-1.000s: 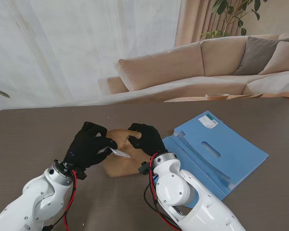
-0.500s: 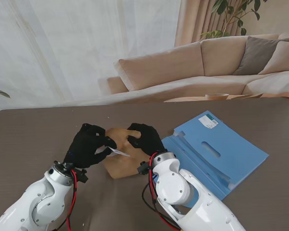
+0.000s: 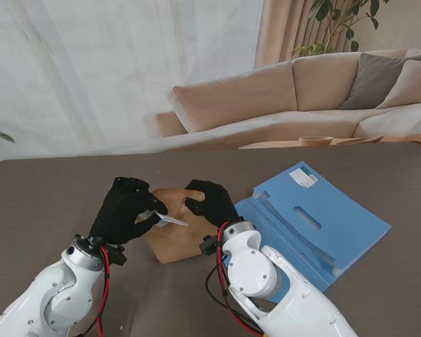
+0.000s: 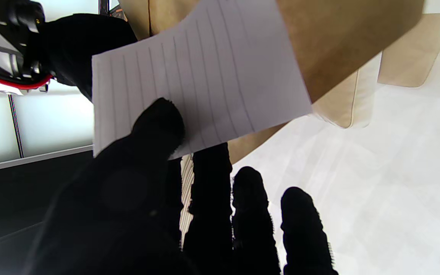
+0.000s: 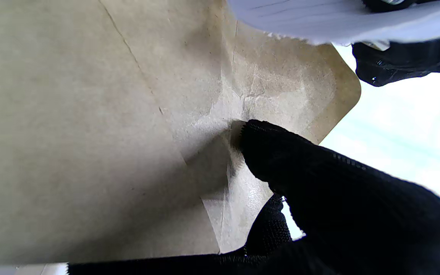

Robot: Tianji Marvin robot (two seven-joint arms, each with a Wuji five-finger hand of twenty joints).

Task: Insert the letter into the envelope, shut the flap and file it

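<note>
The left hand pinches the letter, a small sheet of lined white paper, thumb on one face and the other fingers behind it. In the left wrist view the thumb presses on the sheet's near edge, and the letter reaches out over the brown envelope. In the stand view the sheet juts from this hand toward 3 o'clock, held above the envelope, which the right hand holds up well above the dark tabletop.

The right hand is at the envelope's 2 o'clock corner, fingers curled down onto the paper. In the right wrist view one gloved finger is tucked against a creased fold of the envelope near its rounded flap, with another finger on the far side of the paper, so this hand grips the envelope at its opening. The edge of the letter shows just past the flap, close to the opening; whether it touches the envelope cannot be told.

A blue folder lies open on the tabletop at 3 o'clock from the envelope, just beside the right forearm, with a white label at its far corner. Beyond the tabletop, at 12 to 2 o'clock, stands a beige sofa.
</note>
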